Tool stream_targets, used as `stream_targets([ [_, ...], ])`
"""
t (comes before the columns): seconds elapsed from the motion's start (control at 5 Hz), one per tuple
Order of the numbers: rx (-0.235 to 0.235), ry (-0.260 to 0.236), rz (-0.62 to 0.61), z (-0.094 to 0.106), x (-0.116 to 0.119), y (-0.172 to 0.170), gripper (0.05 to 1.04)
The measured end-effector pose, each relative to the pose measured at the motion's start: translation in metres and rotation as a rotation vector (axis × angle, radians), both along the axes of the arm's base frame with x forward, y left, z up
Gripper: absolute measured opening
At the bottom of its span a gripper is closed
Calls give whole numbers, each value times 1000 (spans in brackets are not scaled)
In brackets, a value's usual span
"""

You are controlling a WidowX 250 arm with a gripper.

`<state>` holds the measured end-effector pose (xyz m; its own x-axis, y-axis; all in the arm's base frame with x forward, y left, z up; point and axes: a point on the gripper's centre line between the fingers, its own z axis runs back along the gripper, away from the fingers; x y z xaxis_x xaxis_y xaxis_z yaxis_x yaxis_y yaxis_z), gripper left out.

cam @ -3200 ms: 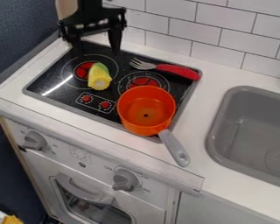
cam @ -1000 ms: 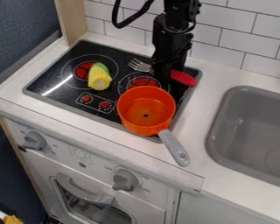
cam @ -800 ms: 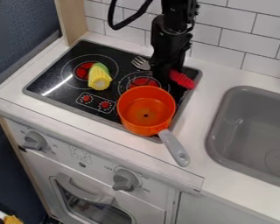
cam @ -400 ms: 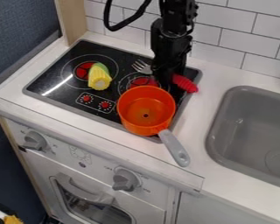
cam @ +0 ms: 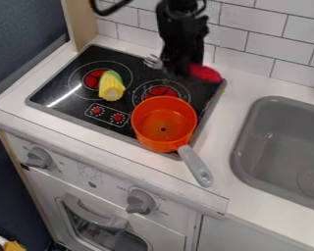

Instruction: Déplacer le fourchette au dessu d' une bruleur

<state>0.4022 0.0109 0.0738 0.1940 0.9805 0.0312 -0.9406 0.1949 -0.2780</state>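
Black gripper (cam: 183, 73) pinching the red-handled fork (cam: 206, 73) near the back edge of the stovetop (cam: 57, 84); pick-up looks done; bringing it over a burner (cam: 162, 91) and setting it down appear left.

From where I stand: one fork (cam: 206, 72), upper centre of frame. One corn cob (cam: 112, 87), left of centre. One orange pot (cam: 161, 125), mid-frame. One robot arm (cam: 180, 29) with one gripper (cam: 180, 66), top centre. One cooktop (cam: 60, 95), upper left to centre; two burners in sight, left burner (cam: 95, 78) and right burner (cam: 162, 91). Two red knobs (cam: 118, 117), left of centre. Two grey knobs (cam: 141, 201), lower left and lower centre. One oven handle (cam: 94, 215), lower left. One sink (cam: 248, 135), right edge.
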Motion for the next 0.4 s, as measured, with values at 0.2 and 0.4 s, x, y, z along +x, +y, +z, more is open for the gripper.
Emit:
stream_targets([
  [0.2, -52, -10, 63, 22, -24, 19, 378],
  [0.4, -65, 23, 115, 29, -50, 20, 378],
])
